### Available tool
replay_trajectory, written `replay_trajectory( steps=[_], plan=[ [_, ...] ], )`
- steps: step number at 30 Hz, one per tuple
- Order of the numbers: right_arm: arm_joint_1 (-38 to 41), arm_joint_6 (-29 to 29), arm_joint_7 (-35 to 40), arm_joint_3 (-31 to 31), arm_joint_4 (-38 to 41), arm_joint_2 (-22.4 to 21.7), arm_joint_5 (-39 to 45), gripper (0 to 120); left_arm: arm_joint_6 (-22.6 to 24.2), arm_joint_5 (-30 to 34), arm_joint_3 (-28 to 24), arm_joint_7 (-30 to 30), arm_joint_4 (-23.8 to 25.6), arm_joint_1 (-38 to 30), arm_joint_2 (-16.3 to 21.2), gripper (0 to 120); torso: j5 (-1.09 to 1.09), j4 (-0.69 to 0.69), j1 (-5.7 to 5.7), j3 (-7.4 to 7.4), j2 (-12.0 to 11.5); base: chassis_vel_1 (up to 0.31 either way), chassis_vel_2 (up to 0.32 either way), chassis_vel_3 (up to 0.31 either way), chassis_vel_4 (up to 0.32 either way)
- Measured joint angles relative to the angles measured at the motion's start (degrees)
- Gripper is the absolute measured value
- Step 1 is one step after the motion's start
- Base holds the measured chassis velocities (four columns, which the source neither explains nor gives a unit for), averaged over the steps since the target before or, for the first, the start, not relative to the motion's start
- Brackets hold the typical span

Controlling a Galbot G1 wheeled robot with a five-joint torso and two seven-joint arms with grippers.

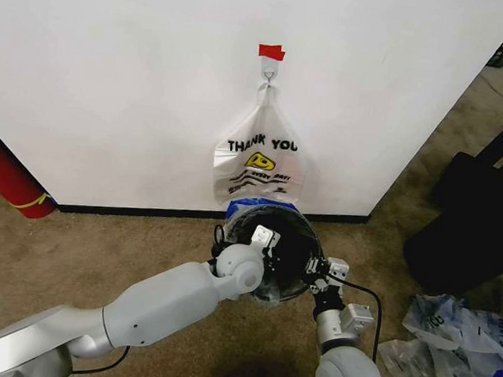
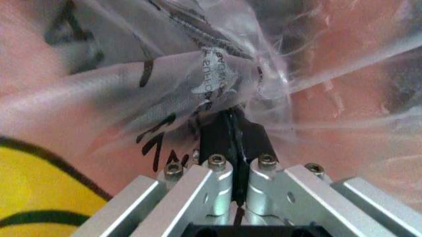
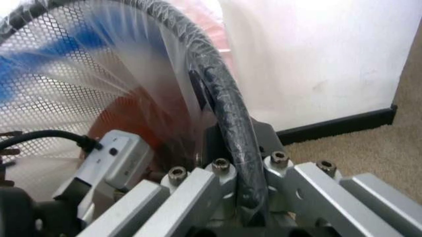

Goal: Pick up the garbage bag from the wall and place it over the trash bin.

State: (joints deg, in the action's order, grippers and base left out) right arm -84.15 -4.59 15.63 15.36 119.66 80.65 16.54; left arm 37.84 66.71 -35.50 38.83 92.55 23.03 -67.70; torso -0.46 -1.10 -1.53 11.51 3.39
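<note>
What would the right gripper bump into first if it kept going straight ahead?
Probably the bin itself: the right gripper is shut on its rim, with the bag stretched inside. Past that stands the wall, though depth is hard to judge.

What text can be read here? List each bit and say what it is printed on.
"THANK YOU": black capitals on the white bag hanging on the wall, above a yellow smiley.
Smaller lines under the smiley: too small to read.
Print on the garbage bag near the left gripper: blurred, unreadable.
</note>
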Motion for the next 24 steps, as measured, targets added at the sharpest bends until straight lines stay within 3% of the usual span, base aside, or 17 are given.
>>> replay_trajectory(
  steps=[18, 24],
  plan=[
    [-0.11, -0.49, 0.09, -1.08, -0.07, 0.71, 1.06, 0, -1.75, 0.58, 0.19, -1.77, -5.15, -0.04, -3.35, 0, 0.0, 0.0, 0.0, 0.0, 0.0, 0.0, 0.0, 0.0, 0.0],
    [-0.08, -0.46, 0.09, -1.02, -0.54, 1.08, 0.94, 0, -2.27, 3.65, 0.73, -1.67, -5.34, 0.07, -3.58, 0, 0.0, 0.0, 0.0, 0.0, 0.0, 0.0, 0.0, 0.0, 0.0]
  ],
)
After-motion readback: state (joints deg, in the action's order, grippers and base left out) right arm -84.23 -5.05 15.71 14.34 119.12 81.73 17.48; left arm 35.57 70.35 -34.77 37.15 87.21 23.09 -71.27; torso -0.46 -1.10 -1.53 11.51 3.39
